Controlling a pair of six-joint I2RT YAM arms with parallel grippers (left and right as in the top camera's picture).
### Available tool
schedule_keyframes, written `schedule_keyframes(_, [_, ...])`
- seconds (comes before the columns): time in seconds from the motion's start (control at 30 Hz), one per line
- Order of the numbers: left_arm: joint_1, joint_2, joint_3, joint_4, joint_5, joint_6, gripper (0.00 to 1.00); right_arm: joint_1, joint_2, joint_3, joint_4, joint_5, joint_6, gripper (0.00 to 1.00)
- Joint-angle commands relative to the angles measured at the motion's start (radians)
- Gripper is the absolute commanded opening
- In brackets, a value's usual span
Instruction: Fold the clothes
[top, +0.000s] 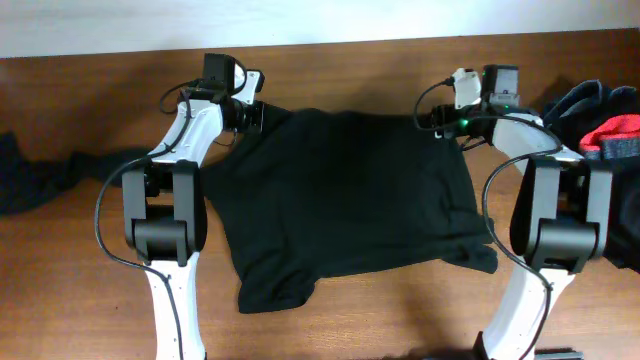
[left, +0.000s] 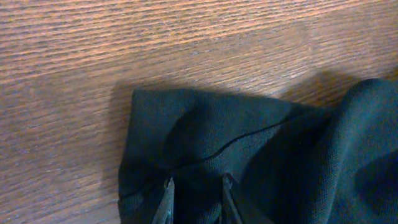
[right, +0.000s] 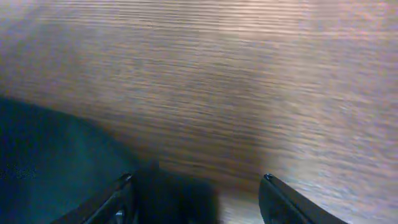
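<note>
The right wrist view is blurred throughout. The right gripper (right: 198, 180) shows only its fingertips, the rest cut off by the bottom edge. The left gripper (left: 197, 183) is cropped likewise, and the black knit T-shirt (left: 261, 149) runs off the bottom and right edges. Overhead, the dark crumpled garment (top: 35, 175) and the dark-and-red heap of clothes (top: 605, 125) are cut by the side edges.

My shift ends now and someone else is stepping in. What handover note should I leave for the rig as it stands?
Left gripper: part open at the black shirt's far left corner.
Right gripper: open by the far right corner, holding nothing.
Shirt lies spread on the table; other clothes are piled at its right edge.
Done: no fold yet. Left: grip both corners, fold the shirt, then the pile.
</note>
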Motion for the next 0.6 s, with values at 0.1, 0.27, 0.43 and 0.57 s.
schedule_keyframes(0.1, [0.0, 0.029, 0.007, -0.013, 0.003, 0.005, 0.24, -0.029, 0.009, 0.016, -0.008, -0.01, 0.069, 0.67])
schedule_keyframes(0.27, [0.0, 0.029, 0.007, -0.013, 0.003, 0.005, 0.24, -0.034, 0.009, 0.016, -0.006, -0.051, 0.087, 0.67])
schedule_keyframes(0.43, [0.0, 0.029, 0.007, -0.013, 0.003, 0.005, 0.24, -0.034, 0.009, 0.016, 0.001, -0.092, 0.105, 0.67])
schedule_keyframes(0.57, [0.0, 0.029, 0.007, -0.018, 0.003, 0.005, 0.24, -0.034, 0.009, 0.016, 0.0, -0.093, 0.105, 0.67])
